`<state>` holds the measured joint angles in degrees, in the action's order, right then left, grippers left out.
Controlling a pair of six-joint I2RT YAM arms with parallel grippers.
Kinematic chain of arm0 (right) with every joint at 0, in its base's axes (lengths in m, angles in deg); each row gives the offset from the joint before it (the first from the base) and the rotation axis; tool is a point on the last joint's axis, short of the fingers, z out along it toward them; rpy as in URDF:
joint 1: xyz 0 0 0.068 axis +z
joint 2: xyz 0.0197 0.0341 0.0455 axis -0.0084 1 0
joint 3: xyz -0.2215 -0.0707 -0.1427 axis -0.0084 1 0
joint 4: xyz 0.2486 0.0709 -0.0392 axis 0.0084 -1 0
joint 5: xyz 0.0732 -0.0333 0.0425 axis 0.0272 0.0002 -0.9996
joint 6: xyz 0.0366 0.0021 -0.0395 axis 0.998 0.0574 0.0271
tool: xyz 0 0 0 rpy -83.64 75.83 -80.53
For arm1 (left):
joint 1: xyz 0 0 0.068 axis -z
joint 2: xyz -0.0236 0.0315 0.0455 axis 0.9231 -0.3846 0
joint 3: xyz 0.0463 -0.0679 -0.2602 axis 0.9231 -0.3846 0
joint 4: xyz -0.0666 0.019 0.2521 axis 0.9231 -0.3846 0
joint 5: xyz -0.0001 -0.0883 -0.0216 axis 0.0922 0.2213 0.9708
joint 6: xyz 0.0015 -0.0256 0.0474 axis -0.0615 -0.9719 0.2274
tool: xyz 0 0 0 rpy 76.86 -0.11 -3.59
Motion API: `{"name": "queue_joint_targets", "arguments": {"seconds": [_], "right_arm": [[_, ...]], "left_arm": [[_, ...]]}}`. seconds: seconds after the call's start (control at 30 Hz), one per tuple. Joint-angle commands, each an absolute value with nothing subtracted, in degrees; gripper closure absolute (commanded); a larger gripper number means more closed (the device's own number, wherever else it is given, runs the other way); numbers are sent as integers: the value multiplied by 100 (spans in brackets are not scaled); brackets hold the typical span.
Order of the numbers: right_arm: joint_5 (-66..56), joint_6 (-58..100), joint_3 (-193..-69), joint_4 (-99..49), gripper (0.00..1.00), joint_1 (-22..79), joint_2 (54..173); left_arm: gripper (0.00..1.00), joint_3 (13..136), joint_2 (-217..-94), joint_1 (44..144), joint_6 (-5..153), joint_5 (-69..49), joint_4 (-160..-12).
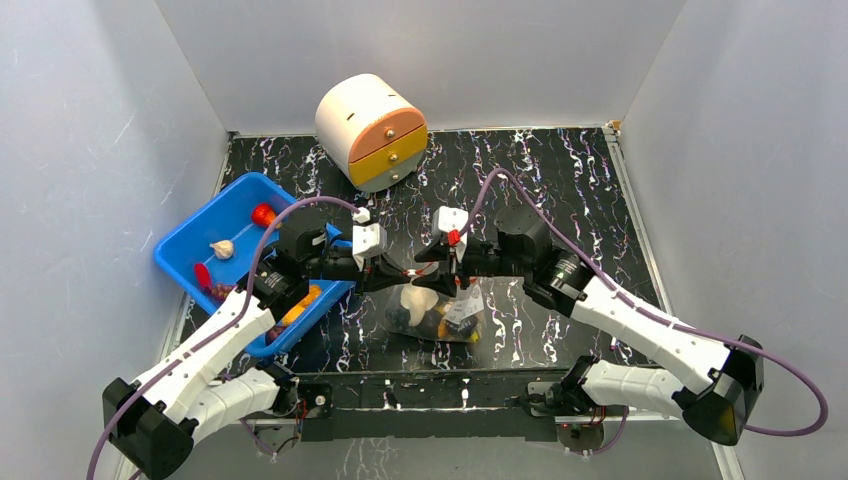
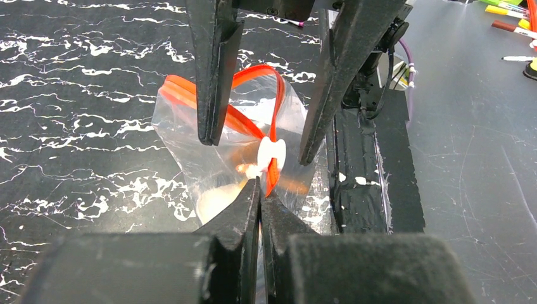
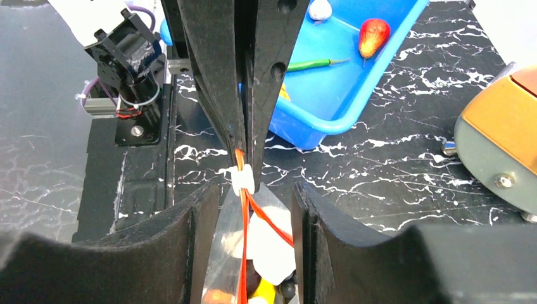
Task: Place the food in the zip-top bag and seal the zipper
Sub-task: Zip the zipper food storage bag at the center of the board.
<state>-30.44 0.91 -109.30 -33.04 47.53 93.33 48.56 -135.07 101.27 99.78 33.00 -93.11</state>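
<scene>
1. Where the black marbled table [image 1: 560, 200] spreads under both arms, we see the blue bin [image 1: 190, 235] at its left side, with garlic [image 1: 222, 248] and red pieces [image 1: 263, 213] in it
2. We find the zip-top bag [image 1: 455, 322] in the middle near the front edge, mouth raised, its long axis running left to right between the grippers, with food [image 3: 266, 263] inside
3. The right gripper [image 3: 254, 193] has its fingers apart, straddling the bag's mouth; we cannot tell whether they touch it
4. The left gripper [image 2: 259, 187] is pinched tight on the zipper [image 2: 180, 92], just beside its white slider [image 2: 272, 152]
</scene>
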Motion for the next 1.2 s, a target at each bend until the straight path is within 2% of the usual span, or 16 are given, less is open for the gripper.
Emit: {"name": "queue_joint_targets", "arguments": {"seconds": [0.0, 0.23, 0.43, 0.73, 1.17], "right_arm": [[-3253, 246, -11300, -2848, 58, 4784, 9455], [-3322, 296, -11319, -2734, 67, 4853, 9571], [-3278, 184, -11256, -2837, 100, 4869, 9489], [-2932, -67, -11232, -3638, 100, 4874, 9384], [-2480, -407, -11369, -4514, 100, 4874, 9184]], "left_arm": [[100, 4824, -13337, 10132, 10103, 3469, -9069], [100, 4848, -13361, 10130, 10178, 3452, -9154], [100, 4819, -13267, 10135, 10356, 3425, -9255], [100, 4437, -12884, 10130, 10166, 3441, -8687], [100, 4435, -12801, 10129, 10157, 3277, -8686]]}}
